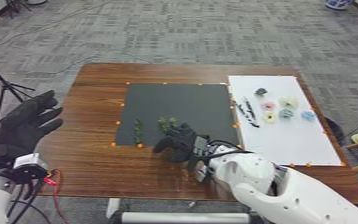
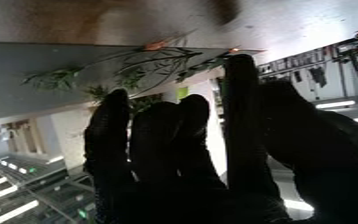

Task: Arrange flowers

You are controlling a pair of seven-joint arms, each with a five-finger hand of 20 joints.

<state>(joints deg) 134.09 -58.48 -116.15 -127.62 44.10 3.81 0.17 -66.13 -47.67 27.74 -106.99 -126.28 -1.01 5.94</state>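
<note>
Head view: R hand (image 1: 182,141), fingers bent, at mat's (image 1: 171,100) 6 o'clock, maybe touching sprigs (image 1: 165,123); L hand (image 1: 23,125) relaxed, worktop's (image 1: 95,100) 9 o'clock; flowers (image 1: 288,101) w/in sheet's (image 1: 295,145) 12 o'clock half.

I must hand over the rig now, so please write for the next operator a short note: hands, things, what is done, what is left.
Left hand: open, raised by the table's left edge.
Right hand: open, low at the dark mat's near edge, beside green sprigs.
Done: green sprigs lie on the dark mat.
Left: coloured blossoms and dark stems are on the white sheet; probably they go to the mat next.
</note>
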